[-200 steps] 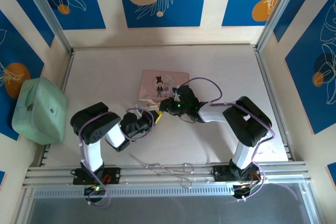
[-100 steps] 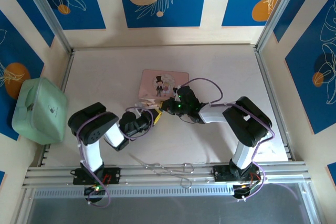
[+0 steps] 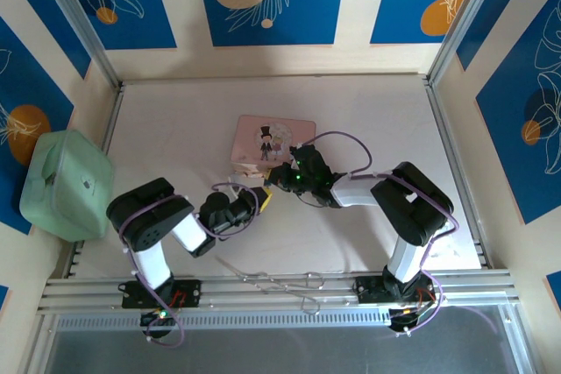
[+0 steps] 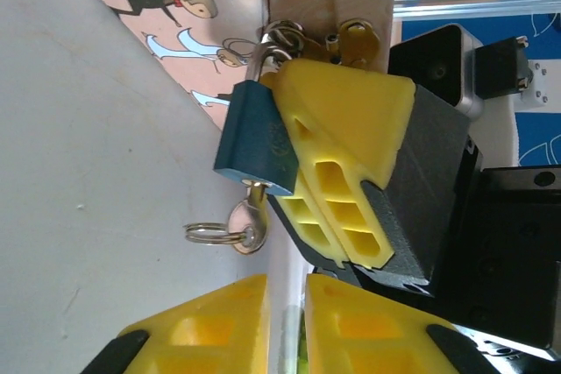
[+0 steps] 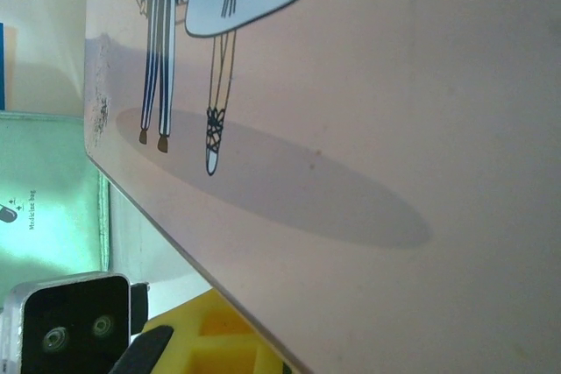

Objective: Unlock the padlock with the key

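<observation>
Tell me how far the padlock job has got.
Done: the key sits in the blue padlock, which hangs at the edge of the pink tin. In hand: right jaws shut against the padlock; left jaws, barely apart, empty, near the key. Left: turning the key and freeing the shackle.
</observation>
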Controlling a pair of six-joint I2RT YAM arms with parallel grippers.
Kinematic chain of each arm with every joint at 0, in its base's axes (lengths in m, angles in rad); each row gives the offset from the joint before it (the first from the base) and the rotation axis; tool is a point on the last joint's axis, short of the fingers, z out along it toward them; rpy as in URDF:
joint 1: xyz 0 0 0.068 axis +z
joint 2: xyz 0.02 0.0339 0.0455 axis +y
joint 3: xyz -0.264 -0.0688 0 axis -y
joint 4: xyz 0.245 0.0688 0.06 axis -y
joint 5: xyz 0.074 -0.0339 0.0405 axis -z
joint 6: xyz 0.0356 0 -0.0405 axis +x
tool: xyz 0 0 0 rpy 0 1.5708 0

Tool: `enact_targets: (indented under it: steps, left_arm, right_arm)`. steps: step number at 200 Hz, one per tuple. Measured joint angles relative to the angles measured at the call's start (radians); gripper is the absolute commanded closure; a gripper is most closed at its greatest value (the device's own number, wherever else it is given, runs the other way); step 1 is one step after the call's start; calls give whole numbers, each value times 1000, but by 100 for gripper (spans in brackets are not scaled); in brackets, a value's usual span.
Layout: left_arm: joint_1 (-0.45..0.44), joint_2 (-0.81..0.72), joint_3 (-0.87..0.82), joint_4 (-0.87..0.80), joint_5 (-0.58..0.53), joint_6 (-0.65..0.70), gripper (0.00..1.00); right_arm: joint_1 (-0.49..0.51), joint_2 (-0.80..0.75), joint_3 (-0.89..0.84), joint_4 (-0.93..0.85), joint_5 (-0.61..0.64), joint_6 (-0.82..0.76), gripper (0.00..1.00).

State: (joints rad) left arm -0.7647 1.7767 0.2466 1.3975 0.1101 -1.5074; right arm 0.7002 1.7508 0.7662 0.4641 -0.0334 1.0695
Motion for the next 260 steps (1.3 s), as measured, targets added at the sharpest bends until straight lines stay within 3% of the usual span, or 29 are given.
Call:
enact_targets:
  steps: [27,61,260]
  left_arm:
    - [-2,1,10,0,-26,-4,86]
    - [-2,0,6,3,-61,-22,71]
    - [-19,32,-8,17,-139,-119,66]
  right_arm:
    - [4,0,-1,3,8,5,100]
    - [11,0,-1,7,13,12,100]
    - [13,0,-21,49,25,25,100]
